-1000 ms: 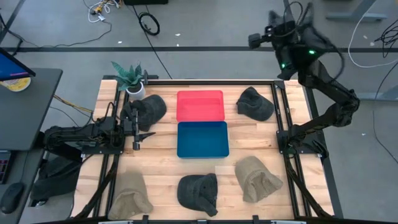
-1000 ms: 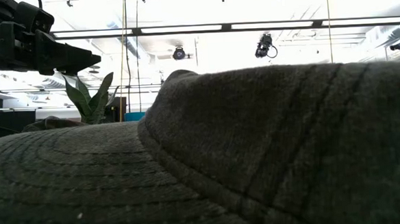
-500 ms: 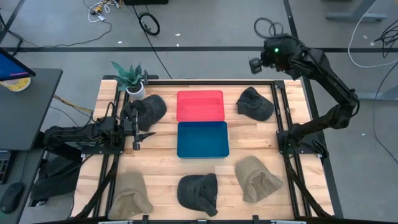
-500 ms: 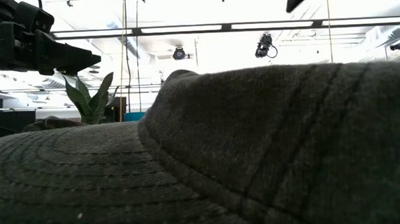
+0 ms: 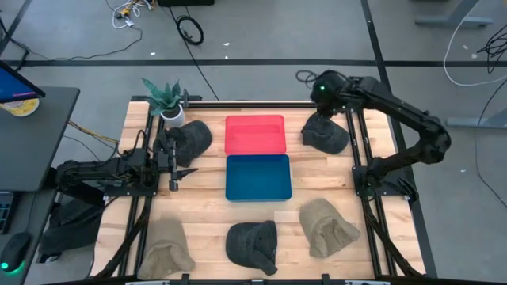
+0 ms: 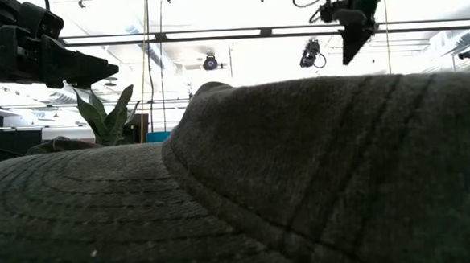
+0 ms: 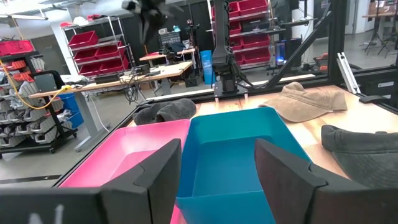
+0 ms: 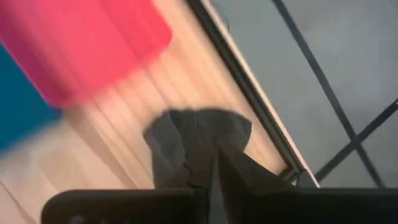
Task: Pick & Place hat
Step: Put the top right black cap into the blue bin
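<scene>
Reaching over the dark hat (image 5: 325,133) at the bench's (image 5: 325,170) far right corner, the right gripper (image 5: 324,93) hangs above it, fingers nearly pressed together; better to spread them, then descend onto the crown. The left gripper (image 5: 176,162) waits spread beside the blue tray (image 5: 257,177).

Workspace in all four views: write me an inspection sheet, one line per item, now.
Surface: wooden table inside a black frame.
Job's things: five hats lie on the table: dark hat at far right, dark hat beside the left hand, dark hat at the near edge, tan hat near right, tan hat near left. Red tray and blue tray at centre, both empty.
Clutter: potted plant at the far left corner.
Hands: left hand open, raised to the left of the blue tray, holding nothing. Right hand above the far right dark hat, fingers close together.
Cables: loose coils on the floor.
Surroundings: monitor desk at left; shelving with red bins beyond.
</scene>
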Available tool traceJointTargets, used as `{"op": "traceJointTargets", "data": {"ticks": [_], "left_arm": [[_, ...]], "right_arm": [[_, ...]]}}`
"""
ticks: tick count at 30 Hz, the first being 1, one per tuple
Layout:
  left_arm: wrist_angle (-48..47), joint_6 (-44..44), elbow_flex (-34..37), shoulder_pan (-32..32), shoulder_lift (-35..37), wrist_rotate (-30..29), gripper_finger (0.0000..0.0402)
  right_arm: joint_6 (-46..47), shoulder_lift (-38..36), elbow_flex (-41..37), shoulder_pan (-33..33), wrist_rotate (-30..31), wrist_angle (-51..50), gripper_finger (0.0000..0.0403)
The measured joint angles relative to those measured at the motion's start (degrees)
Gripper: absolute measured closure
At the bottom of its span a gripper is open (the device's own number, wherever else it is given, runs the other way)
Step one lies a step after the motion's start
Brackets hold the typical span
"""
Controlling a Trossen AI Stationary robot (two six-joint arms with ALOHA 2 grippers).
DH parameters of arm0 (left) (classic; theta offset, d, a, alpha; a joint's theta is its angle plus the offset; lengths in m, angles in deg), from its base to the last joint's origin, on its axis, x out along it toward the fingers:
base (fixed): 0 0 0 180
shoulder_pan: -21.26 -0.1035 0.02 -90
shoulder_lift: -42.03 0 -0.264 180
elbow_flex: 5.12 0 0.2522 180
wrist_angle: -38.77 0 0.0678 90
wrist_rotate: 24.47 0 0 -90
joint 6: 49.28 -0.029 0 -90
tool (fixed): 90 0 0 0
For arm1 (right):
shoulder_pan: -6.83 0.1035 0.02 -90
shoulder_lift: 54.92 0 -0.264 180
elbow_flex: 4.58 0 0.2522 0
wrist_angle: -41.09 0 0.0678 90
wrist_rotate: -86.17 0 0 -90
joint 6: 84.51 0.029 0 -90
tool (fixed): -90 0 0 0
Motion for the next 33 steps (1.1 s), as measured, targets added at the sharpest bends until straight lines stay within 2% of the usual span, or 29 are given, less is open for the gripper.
{"op": "traceJointTargets", "data": {"ticks": [8, 11, 14, 22, 25, 28, 33], "left_arm": [[0.0, 0.0, 0.0, 0.0, 0.0, 0.0, 0.0195], [0.0, 0.0, 0.0, 0.0, 0.0, 0.0, 0.0195], [0.0, 0.0, 0.0, 0.0, 0.0, 0.0, 0.0195], [0.0, 0.0, 0.0, 0.0, 0.0, 0.0, 0.0195], [0.0, 0.0, 0.0, 0.0, 0.0, 0.0, 0.0195], [0.0, 0.0, 0.0, 0.0, 0.0, 0.0, 0.0195], [0.0, 0.0, 0.0, 0.0, 0.0, 0.0, 0.0195]], "right_arm": [[-6.5, -0.1, -9.3, -0.2, 0.0, 0.5, 0.0374], [-7.4, 0.0, -12.2, -0.3, -0.2, 2.3, 0.0361], [-8.3, 0.0, -15.1, -0.3, -0.4, 4.6, 0.0328], [-12.1, 0.0, -23.8, -0.6, -0.4, 12.0, 0.0195], [-12.6, 0.0, -26.8, -0.8, 0.0, 14.5, 0.0157], [-13.2, 0.0, -30.0, -1.4, 0.0, 16.4, 0.0139], [-14.1, 0.0, -34.9, -2.3, 0.1, 21.9, 0.014]]}}
